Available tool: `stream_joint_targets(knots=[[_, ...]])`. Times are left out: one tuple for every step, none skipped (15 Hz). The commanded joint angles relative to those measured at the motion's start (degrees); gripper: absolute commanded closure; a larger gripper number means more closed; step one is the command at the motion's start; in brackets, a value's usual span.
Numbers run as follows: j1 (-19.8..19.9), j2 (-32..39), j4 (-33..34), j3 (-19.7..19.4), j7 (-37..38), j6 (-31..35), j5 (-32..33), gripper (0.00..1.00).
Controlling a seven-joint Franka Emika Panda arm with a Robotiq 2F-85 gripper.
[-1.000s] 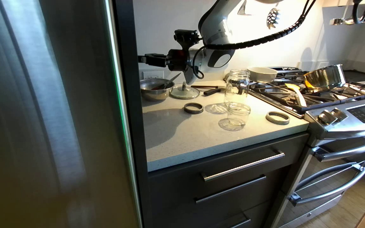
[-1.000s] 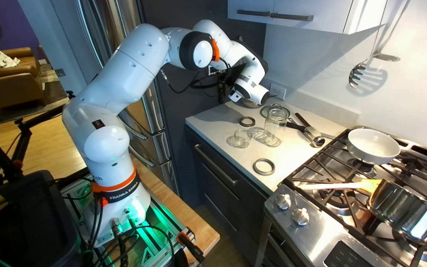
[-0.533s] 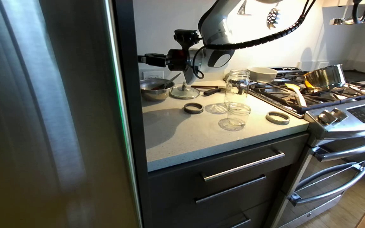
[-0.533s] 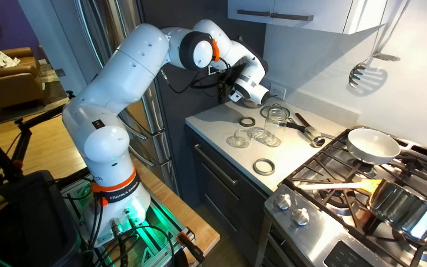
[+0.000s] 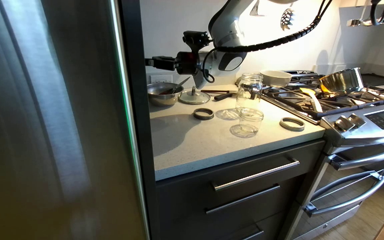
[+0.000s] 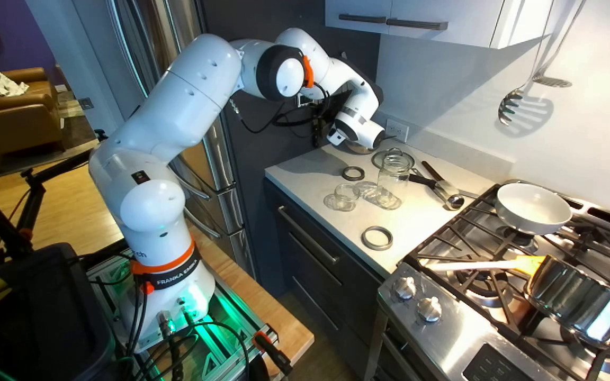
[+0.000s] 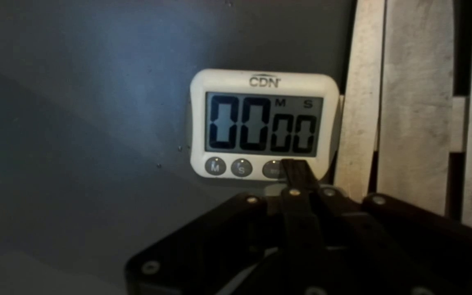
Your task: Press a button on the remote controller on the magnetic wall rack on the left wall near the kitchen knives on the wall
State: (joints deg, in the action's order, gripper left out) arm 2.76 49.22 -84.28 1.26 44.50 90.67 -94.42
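End effector (image 7: 295, 167) narrow, in front of timer (image 7: 264, 123) on dark panel (image 7: 109, 135); pale tabletop (image 5: 198, 141) beside stove (image 6: 458, 344) carries glass jars (image 5: 249, 92) and rings (image 5: 292, 128).

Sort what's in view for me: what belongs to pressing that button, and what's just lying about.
Belongs to the job:
tool, jaws together
digital timer
likely its oval button, partly hidden by the tool

Just lying about:
tall glass jar
small glass jar
glass lid
one ring
another ring
metal bowl
white bowl
tilted pot
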Motion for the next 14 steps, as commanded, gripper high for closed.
stream_joint_targets(knots=[[0.23, 0.04, 0.55, -0.16, 0.12, -0.53, 1.39, 1.0], [0.32, -0.21, 0.31, -0.28, -0.09, -0.48, 1.48, 1.0], [0.52, -0.51, 0.01, -0.37, -0.3, -0.68, 1.55, 1.0], [0.64, -0.72, -0.19, -0.45, -0.37, -0.77, 1.65, 1.0], [0.73, -0.91, -0.35, -0.51, -0.46, -0.82, 1.76, 1.0], [0.85, -0.97, -0.43, -0.51, -0.45, -1.18, 1.93, 1.0], [0.92, -1.01, -0.51, -0.52, -0.23, -1.51, 2.19, 1.0], [1.0, -1.02, -0.59, -0.51, -0.05, -1.92, 2.5, 1.0], [1.04, -1.03, -0.71, -0.52, 0.07, -2.34, 2.77, 1.0], [1.06, -1.07, -0.85, -0.57, -0.01, -2.76, 3.13, 1.0], [1.09, -1.16, -1.05, -0.58, -0.04, -3.01, 3.47, 1.0], [1.13, -1.34, -1.42, -0.47, -0.18, -3.24, 3.59, 1.0], [1.15, -1.41, -1.63, -0.42, -0.21, -3.66, 3.74, 1.0], [1.11, -1.48, -1.84, -0.41, -0.19, -3.84, 3.78, 1.0]])
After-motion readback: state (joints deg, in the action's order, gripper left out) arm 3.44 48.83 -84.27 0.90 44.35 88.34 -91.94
